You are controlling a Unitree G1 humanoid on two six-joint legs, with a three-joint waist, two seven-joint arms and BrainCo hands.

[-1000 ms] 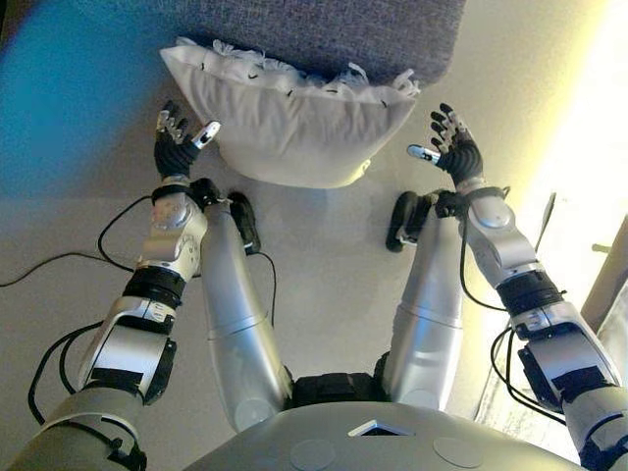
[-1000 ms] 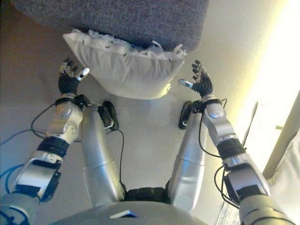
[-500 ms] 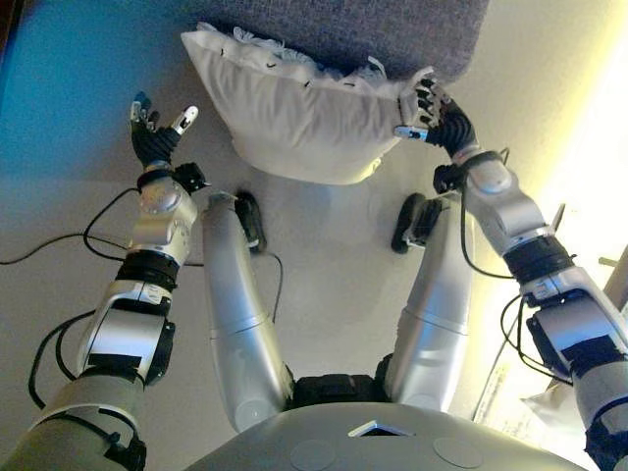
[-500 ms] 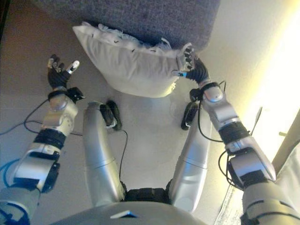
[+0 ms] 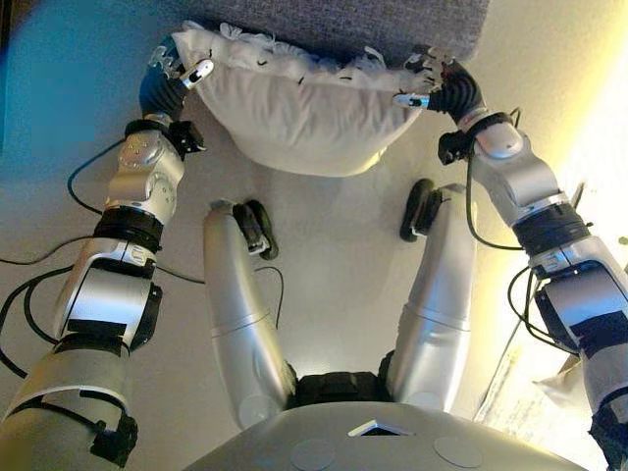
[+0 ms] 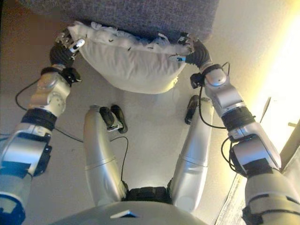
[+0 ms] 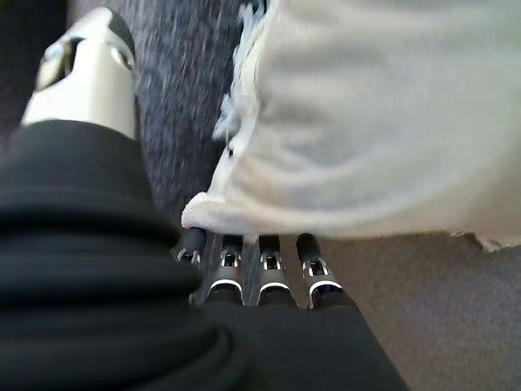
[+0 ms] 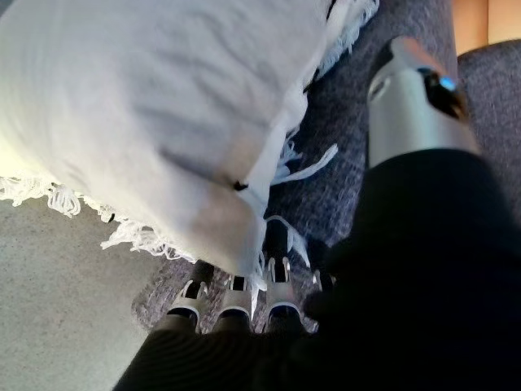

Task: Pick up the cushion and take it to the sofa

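The white cushion [image 5: 299, 113] lay against the front edge of the grey sofa [image 5: 334, 25], its fringed upper seam resting on the upholstery and its rounded belly hanging toward the pale floor [image 5: 334, 255]. It looked propped there rather than set on the seat, which is why I judged the job unfinished: the cushion had reached the sofa but was not clearly up on it.

The robot had a hand at each end of the cushion, and that made sense for something so soft and wide, since a squeeze from both ends keeps it from folding or slipping. The left hand [image 5: 169, 80] pressed against the end of the cushion farther from the bright window side. Its fingers [image 7: 264, 273] ran under the cushion's corner with their tips hidden beneath the fabric, and the thumb [image 7: 85, 69] stood over the cushion, so I could not tell whether that hand was gripping or merely supporting. The right hand [image 5: 444, 86] sat at the opposite corner, among the fringe. Its fingers [image 8: 232, 295] likewise vanished under the cushion's edge, thumb [image 8: 415, 94] over the cushion's front face, and again I could not tell its grip.
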